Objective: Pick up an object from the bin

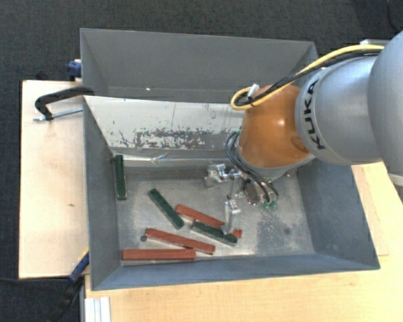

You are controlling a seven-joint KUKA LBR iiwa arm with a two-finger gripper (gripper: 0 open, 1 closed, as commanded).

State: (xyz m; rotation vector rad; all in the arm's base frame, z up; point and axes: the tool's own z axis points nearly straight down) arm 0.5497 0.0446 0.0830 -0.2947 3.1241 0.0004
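My gripper (232,210) hangs low over the bin floor, right of the middle, under the arm's orange cover. Its tip stands just above the right ends of a short red stick (200,217) and a dark green stick (213,233), which lie crossed there. Nothing shows in its grasp. A second green stick (165,208) lies slanted just to the left of them.
Two longer red sticks (179,241) (158,254) lie along the bin's front wall. Another green stick (121,176) lies against the left wall. The arm and its cables cover the bin's right rear part.
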